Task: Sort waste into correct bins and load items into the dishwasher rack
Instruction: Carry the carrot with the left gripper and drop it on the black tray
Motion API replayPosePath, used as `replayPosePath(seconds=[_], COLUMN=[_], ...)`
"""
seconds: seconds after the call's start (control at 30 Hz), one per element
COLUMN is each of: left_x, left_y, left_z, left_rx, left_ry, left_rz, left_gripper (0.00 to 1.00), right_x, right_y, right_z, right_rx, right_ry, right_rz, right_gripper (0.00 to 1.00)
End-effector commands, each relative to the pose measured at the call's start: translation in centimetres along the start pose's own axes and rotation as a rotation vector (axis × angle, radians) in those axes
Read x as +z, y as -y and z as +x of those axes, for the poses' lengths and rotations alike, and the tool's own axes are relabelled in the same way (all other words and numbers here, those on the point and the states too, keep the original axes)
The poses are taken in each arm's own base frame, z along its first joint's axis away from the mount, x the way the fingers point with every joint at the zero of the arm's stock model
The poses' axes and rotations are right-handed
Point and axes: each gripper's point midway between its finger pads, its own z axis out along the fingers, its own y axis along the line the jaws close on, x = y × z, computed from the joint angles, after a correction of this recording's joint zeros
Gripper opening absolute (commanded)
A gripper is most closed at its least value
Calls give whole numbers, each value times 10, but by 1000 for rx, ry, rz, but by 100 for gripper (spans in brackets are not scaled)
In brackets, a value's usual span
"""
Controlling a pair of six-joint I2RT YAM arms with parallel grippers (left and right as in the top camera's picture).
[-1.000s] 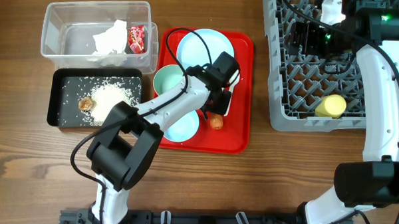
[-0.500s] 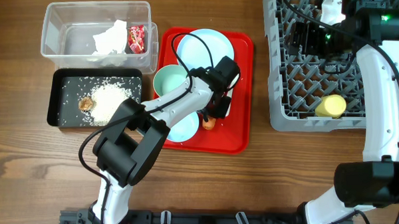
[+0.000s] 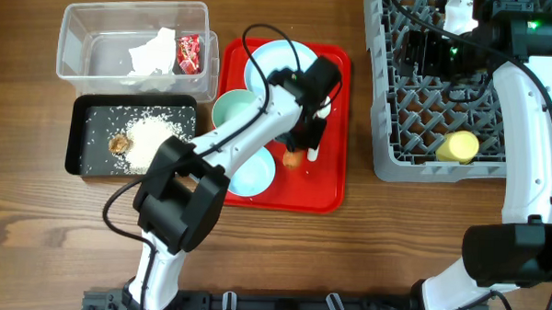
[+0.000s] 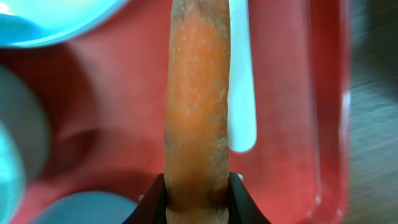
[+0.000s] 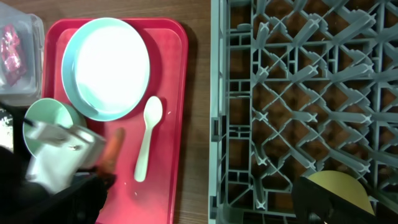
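Note:
My left gripper [image 3: 301, 148] [image 4: 198, 186] is shut on the orange carrot [image 4: 198, 106] [image 3: 294, 158] and holds it over the red tray [image 3: 323, 189]. The white spoon [image 4: 242, 93] [image 5: 147, 140] lies on the tray beside the carrot. The pale blue plate [image 3: 270, 63], mint bowl [image 3: 231, 112] and pale blue bowl [image 3: 252, 177] are on the tray. The yellow cup [image 3: 458, 146] lies in the grey rack [image 3: 396, 132]. My right gripper [image 3: 425, 52] is open and empty, high above the rack's back.
The clear tub [image 3: 105, 52] holds the white tissue [image 3: 153, 51] and red wrapper [image 3: 188, 53]. The black tub [image 3: 84, 121] holds rice [image 3: 157, 137] and a brown scrap [image 3: 120, 144]. Bare wood lies between the tray and the rack.
My left gripper has risen a little with the carrot in its jaws; the carrot has shifted slightly up the tray. The right arm has not moved.

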Motion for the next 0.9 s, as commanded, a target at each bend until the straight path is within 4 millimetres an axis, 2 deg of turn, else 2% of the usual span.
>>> replayPosePath(seconds=[0.0, 0.07, 0.13, 0.17, 0.27, 0.57, 0.87], left_x=[-41, -59, -67, -73, -76, -91, -98], left_y=[-14, -33, -50, -67, -96, -165, -225], left_z=[-24, -26, -22, -15, 4, 49, 61], left_rx=[-40, -75, -104, -143, -208, -409, -541], left_ry=[55, 46, 26, -9, -97, -282, -286], left_rz=[3, -28, -62, -89, -114, -150, -203], left_gripper=[10, 10, 10, 9, 4, 4, 7], right_x=[7, 7, 7, 7, 7, 7, 7], right_y=[4, 4, 4, 4, 4, 4, 4], right_z=[0, 0, 0, 0, 0, 0, 3], right_rx=[9, 9, 9, 10, 9, 11, 11], right_ry=[-16, -16, -16, -15, -15, -17, -28], right_rz=[12, 11, 11, 11, 11, 10, 12], right_gripper=[98, 98, 98, 98, 98, 98, 99])
